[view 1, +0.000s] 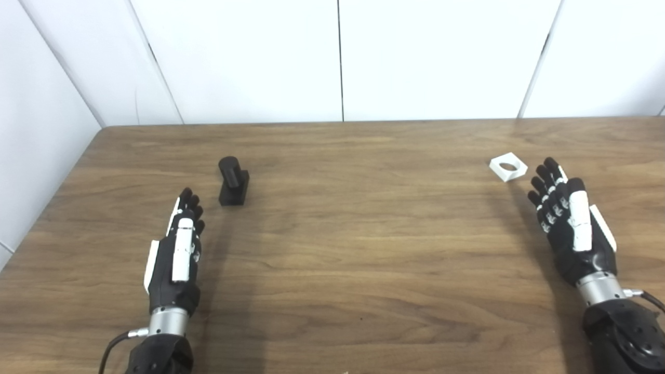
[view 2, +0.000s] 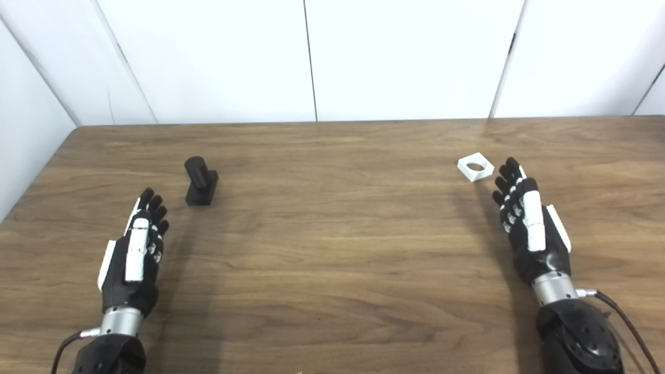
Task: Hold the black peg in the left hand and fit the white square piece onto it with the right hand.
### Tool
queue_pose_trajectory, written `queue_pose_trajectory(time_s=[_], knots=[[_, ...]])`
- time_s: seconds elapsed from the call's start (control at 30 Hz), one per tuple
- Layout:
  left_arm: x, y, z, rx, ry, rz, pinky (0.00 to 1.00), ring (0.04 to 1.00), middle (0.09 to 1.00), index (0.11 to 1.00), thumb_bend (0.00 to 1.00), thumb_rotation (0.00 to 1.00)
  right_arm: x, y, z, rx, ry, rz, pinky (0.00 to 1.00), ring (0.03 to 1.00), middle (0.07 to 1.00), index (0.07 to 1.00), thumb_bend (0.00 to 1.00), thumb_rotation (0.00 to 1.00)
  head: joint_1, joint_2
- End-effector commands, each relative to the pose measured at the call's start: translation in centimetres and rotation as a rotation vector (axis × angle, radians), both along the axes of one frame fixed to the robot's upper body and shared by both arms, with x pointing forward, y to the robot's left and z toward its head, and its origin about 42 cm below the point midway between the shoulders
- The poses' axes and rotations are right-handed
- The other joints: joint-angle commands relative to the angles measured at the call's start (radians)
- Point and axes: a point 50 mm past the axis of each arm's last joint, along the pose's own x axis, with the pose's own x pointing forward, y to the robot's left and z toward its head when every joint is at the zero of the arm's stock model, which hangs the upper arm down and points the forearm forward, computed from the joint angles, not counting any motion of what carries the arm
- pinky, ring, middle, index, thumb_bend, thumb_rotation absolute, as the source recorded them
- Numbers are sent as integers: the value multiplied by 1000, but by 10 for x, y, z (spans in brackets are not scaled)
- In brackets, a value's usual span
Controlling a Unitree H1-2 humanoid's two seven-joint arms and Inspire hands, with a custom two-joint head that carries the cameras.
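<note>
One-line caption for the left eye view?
Both hands open, left hand short of black peg, right hand beside white square piece on wooden table.

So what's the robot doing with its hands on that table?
Nothing is being held yet. The robot's left hand is open and empty, just short of the black plastic peg on its block base, which sits on the brown wooden table. Its right hand is open too, with fingertips close beside the small white square piece with a round hole, not touching as far as the pictures show. Both look ready to pick up their parts.
</note>
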Motion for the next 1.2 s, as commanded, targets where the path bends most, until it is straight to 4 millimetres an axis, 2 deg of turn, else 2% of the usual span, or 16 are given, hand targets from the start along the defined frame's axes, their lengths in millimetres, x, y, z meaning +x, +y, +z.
queue_pose_trajectory(time_s=[0.0, 0.37, 0.6, 0.63, 0.67, 0.73, 0.93, 1.07, 1.17], knots=[[8, -1, 20, 27, -81, -7, 1000, 1000, 1000, 1000, 344, 892, 5, -1, 7, -1, -37, 1, 1000, 1000, 1000, 1000, 566, 1000, 1, 1], [10, -2, 20, 18, -81, -10, 1000, 1000, 1000, 1000, 342, 910, 5, -4, 7, 5, -35, 6, 1000, 1000, 1000, 1000, 575, 1000, 1, -1], [10, -3, 21, 14, -76, -6, 1000, 1000, 1000, 1000, 370, 873, 5, -5, 7, 3, -35, 9, 1000, 1000, 1000, 1000, 579, 1000, 6, -3], [10, -3, 22, 16, -74, -2, 1000, 1000, 1000, 1000, 381, 854, 5, -5, 6, 1, -36, 8, 1000, 1000, 1000, 1000, 579, 1000, 7, -4], [11, -3, 23, 21, -72, 7, 1000, 1000, 1000, 1000, 377, 769, 6, -5, 6, 0, -37, 6, 1000, 1000, 1000, 1000, 576, 1000, 7, -4], [13, -3, 26, 45, -62, 21, 1000, 1000, 1000, 1000, 348, 675, 6, -5, 5, 2, -35, 6, 1000, 1000, 1000, 1000, 578, 1000, 6, -8], [16, -5, 40, 208, -15, 91, 1000, 1000, 1000, 979, 434, 538, 6, -4, 3, 7, -29, 7, 1000, 1000, 1000, 1000, 578, 1000, 12, -17], [21, -7, 55, 242, -25, 135, 1000, 1000, 1000, 977, 477, 382, 6, -4, 1, 13, -31, 12, 1000, 1000, 1000, 1000, 570, 1000, 14, -20], [27, -8, 64, 280, -17, 178, 1000, 1000, 1000, 971, 524, 344, 6, -4, 0, 9, -30, 12, 1000, 1000, 1000, 1000, 568, 1000, 16, -22]])
